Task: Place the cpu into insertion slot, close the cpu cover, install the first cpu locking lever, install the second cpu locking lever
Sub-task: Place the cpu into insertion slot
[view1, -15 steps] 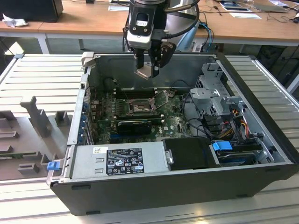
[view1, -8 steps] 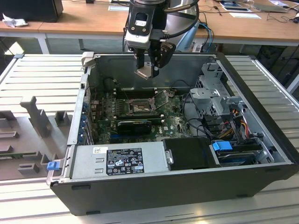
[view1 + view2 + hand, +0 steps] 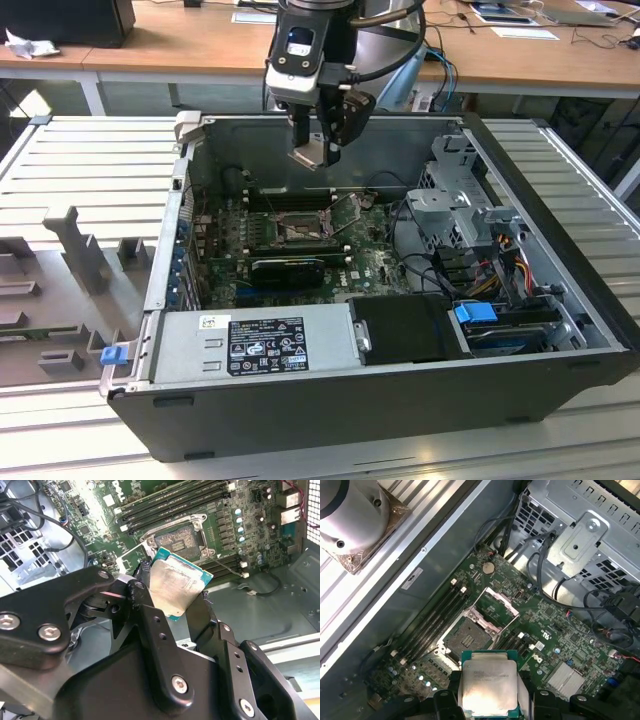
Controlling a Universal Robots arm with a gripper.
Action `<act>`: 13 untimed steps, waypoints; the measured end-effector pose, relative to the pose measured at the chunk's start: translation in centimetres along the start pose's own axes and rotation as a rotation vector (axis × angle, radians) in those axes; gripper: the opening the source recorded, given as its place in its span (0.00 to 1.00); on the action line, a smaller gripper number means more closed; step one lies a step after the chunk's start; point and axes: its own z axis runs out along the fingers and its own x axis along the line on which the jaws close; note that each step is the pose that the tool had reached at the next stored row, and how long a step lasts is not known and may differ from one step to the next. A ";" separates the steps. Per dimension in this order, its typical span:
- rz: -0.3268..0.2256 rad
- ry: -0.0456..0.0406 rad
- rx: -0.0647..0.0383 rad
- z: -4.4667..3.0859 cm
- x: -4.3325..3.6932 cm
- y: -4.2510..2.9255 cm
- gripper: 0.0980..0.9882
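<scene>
Fixture tray: at the exterior view's left a grey moulded fixture tray (image 3: 70,260) lay on the ribbed table (image 3: 90,150), well apart from the work. It was probably a staging place for parts.
Computer case: the open computer case (image 3: 330,420) lay on its side, so the motherboard (image 3: 370,255) faced up and could be reached from above.
Power supply: the power supply (image 3: 255,340) sat along the near wall, away from the socket area.
Gripper: the gripper (image 3: 318,150) hung over the rear of the case opening, above the board. It was clamped on the chip, with the jaws spread no wider than the chip itself.
Cpu: the cpu (image 3: 175,587) was pinched by two opposite edges with its silvery top toward both wrist cameras. It was in the air and not seated. The edge grip likely kept the contact side untouched.
Insertion slot: the insertion slot (image 3: 465,640) lay bare and dark on the board, below the chip and apart from it.
Cpu cover: the cpu cover (image 3: 496,602) stood swung up at the socket's edge, which left the opening free for a drop from above.
Drive cage: at the exterior view's right the metal drive cage (image 3: 460,200) and its cables (image 3: 500,250) sat well apart from the gripper.
</scene>
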 end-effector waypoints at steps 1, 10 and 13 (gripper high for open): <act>0.003 -0.0003 0.000 0.00 0.00 0.00 0.48; 0.041 -0.0038 -0.001 0.01 0.00 0.00 0.48; 0.076 -0.0068 -0.002 0.04 0.00 0.00 0.48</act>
